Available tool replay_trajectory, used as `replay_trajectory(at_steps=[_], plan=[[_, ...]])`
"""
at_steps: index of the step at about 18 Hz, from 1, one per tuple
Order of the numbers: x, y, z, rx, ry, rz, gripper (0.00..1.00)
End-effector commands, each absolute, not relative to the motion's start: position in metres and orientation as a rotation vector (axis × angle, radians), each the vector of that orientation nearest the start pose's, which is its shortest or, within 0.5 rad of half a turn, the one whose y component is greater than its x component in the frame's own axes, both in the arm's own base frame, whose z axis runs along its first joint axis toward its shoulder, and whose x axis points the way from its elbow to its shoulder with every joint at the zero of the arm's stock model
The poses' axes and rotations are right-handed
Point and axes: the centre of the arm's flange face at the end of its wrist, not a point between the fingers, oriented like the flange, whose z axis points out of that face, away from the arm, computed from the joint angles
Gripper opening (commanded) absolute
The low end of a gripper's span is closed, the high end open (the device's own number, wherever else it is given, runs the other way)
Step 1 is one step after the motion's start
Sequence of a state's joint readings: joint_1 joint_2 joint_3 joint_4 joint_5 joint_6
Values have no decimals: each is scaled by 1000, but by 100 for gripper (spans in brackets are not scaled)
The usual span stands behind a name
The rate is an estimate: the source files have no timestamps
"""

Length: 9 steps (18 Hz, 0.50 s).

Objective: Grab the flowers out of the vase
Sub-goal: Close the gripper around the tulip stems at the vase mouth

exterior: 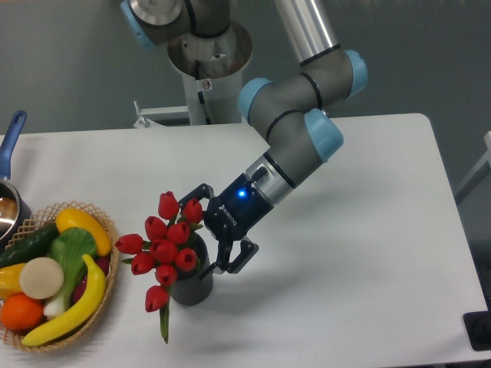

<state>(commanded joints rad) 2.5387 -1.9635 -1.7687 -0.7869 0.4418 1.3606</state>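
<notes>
Red tulip flowers [163, 249] in the ribbed dark grey vase [192, 281], near the desk's front edge; my end effector [205, 230] gapes wide beside them, so I'd close low around the stems.

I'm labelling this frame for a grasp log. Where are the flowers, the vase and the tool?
flowers [164, 251], fixed camera view, on a red bud in the middle of the bunch.
vase [193, 285], fixed camera view, on its dark ribbed side wall.
tool [202, 228], fixed camera view, midway between its two fingertips.
</notes>
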Motion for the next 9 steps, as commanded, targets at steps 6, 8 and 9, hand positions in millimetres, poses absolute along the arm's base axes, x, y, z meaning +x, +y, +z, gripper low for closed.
replay_trajectory(at_steps=[6,8,9], plan=[[-365,522,313,-1951,513,-327,52],[-365,522,313,-1952,512,-328,48],[-364,522,314,-1950,513,-327,46]])
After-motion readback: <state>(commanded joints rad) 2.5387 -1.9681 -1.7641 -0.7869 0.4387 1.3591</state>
